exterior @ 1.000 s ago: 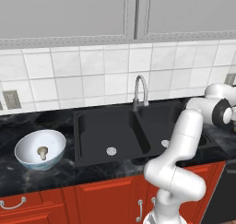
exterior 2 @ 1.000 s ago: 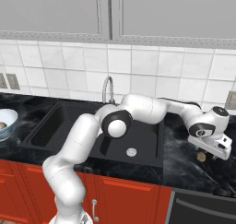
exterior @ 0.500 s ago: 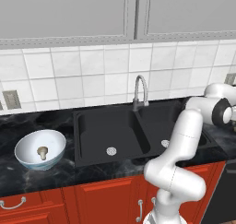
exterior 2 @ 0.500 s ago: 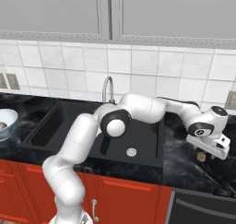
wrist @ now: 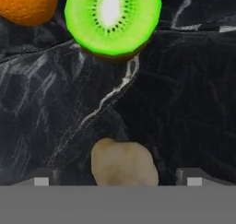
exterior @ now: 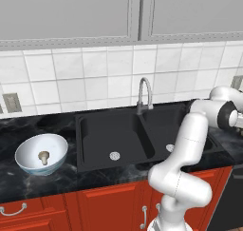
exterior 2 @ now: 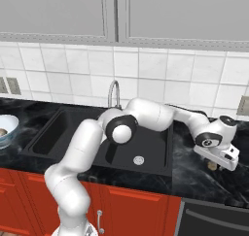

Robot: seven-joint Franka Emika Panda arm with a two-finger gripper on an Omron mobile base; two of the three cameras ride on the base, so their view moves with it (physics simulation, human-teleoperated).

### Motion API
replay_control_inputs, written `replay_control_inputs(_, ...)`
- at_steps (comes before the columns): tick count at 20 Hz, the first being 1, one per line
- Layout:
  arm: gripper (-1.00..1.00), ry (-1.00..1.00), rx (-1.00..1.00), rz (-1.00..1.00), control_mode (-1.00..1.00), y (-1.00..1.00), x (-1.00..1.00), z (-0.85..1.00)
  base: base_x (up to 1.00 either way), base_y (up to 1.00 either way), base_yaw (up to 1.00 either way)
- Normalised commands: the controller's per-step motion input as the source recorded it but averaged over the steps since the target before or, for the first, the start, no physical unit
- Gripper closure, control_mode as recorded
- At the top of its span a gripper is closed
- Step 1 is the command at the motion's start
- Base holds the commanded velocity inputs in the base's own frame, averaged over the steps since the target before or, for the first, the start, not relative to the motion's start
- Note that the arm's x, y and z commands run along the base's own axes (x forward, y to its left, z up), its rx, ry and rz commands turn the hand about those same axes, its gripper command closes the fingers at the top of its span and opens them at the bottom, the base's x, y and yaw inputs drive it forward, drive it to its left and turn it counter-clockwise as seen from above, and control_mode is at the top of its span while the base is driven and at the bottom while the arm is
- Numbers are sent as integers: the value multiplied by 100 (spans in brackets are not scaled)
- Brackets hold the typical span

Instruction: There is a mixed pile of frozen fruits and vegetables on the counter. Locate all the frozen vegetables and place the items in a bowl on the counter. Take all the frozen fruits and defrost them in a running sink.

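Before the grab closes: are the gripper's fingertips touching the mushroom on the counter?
Apart. In the hand view the mushroom lies on the counter between the open gripper, with dark counter showing on each side between it and the fingertips.

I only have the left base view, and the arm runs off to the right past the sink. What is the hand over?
Observer: A mushroom on the black counter. In the hand view it lies between the open fingers.
Operator: Are the fruits there too?
Observer: Yes, a kiwi half and an orange lie beyond the mushroom, apart from it.
Operator: Anything gripped yet?
Observer: No, there is a gap on each side between the fingers and the mushroom.
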Motion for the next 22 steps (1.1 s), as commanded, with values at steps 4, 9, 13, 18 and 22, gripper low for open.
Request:
replay_control_inputs(4,-100,0,0,0,-100,0,20,-4,0,0,0)
replay_control_inputs(9,-100,0,0,0,-100,0,26,-3,0,0,0)
replay_control_inputs(13,-100,0,0,-2,-100,-8,2,-14,0,0,0)
replay_control_inputs(18,-100,0,0,-3,-100,-20,0,-8,0,0,0)
replay_control_inputs(22,-100,0,0,0,-100,-6,-2,0,0,0,0)
